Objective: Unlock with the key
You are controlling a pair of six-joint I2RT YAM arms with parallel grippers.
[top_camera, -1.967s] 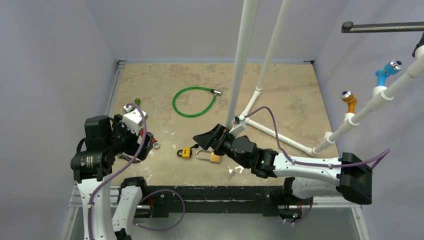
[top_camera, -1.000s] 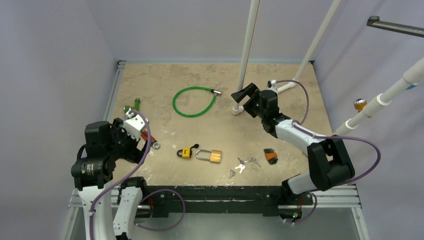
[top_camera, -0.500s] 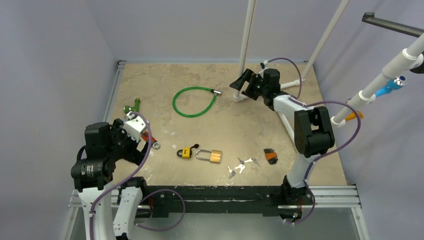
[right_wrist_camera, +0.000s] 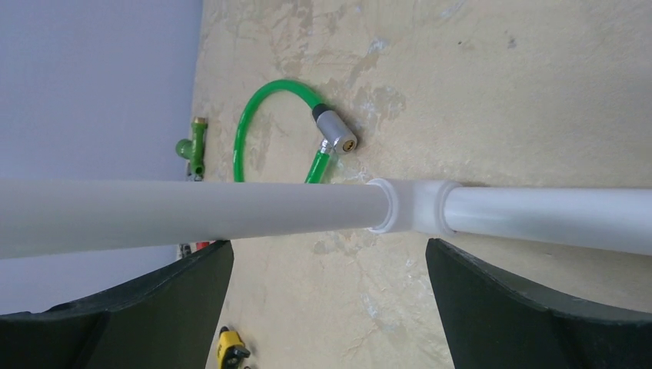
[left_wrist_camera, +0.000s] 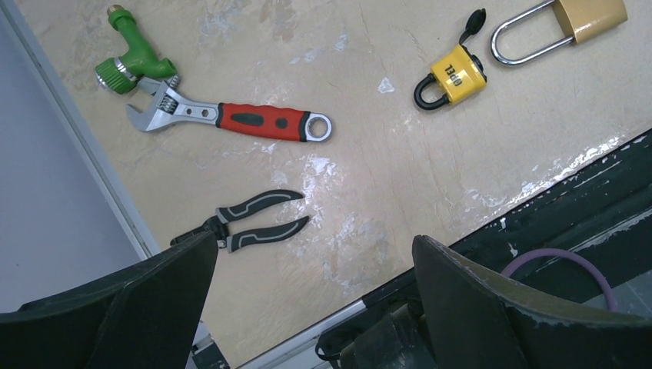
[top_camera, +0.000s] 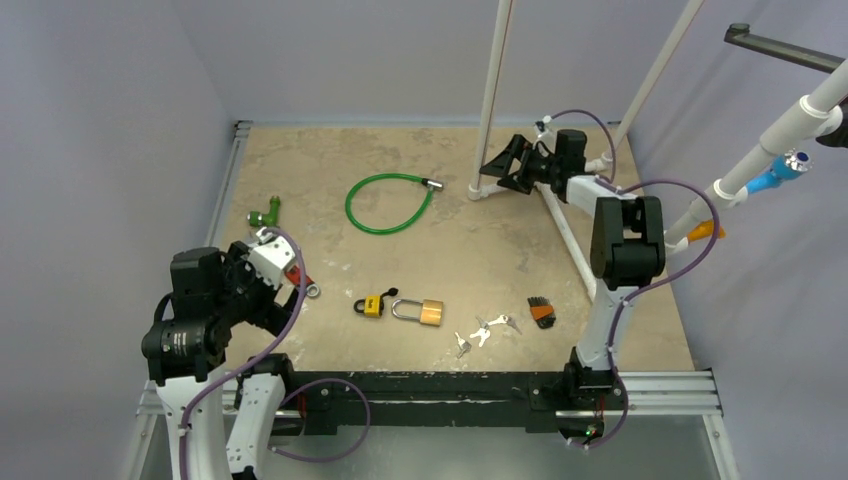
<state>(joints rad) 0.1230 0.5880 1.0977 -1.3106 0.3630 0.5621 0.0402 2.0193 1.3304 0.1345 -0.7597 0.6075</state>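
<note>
Right tool has swung to one o'clock, gaping, perhaps touching the pipe, which it could drag over; left tool gapes too.

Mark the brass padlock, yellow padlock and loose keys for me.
brass padlock (top_camera: 432, 313), top external view, on its body.
yellow padlock (left_wrist_camera: 459, 75), left wrist view, on its yellow body.
keys (top_camera: 481, 335), top external view, on the middle key.

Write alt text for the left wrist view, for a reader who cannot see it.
The open left gripper hangs over a beige table. A yellow padlock and a brass padlock lie top right; a red-handled wrench, a green fitting and black pliers lie left.
</note>
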